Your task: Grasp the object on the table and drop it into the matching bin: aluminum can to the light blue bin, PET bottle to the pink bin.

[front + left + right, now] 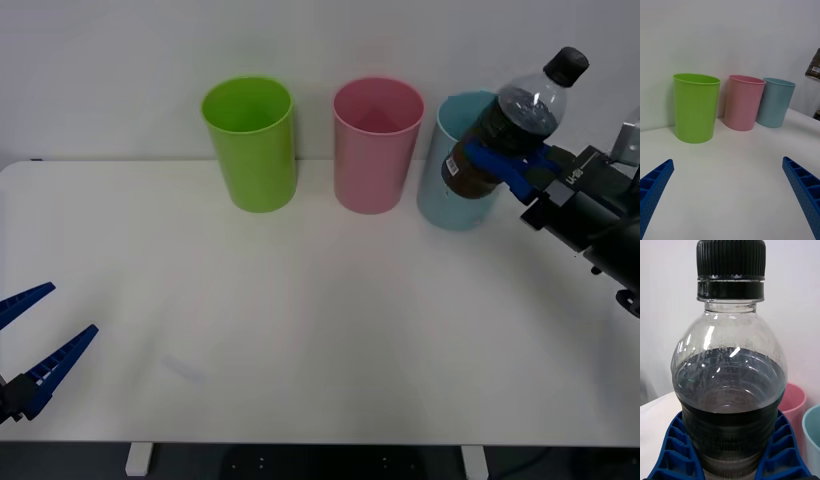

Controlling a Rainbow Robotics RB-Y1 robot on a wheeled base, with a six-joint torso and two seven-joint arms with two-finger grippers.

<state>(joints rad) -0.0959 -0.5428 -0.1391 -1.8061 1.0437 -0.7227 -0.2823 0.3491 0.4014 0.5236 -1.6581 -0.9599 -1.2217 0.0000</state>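
Two arms in your front view. Your left gripper (30, 340) is raised at the near left table (300, 330) edge, fingers spread apart, nothing between them; well ahead of it stand the lime green bin (251, 145), then the pink bin (377, 145), then the light blue bin (455, 180). Your right gripper (507, 163) is raised off the table, clamped around the PET bottle (515, 125), which tilts cap-up in front of the light blue bin, pink bin just left of it.
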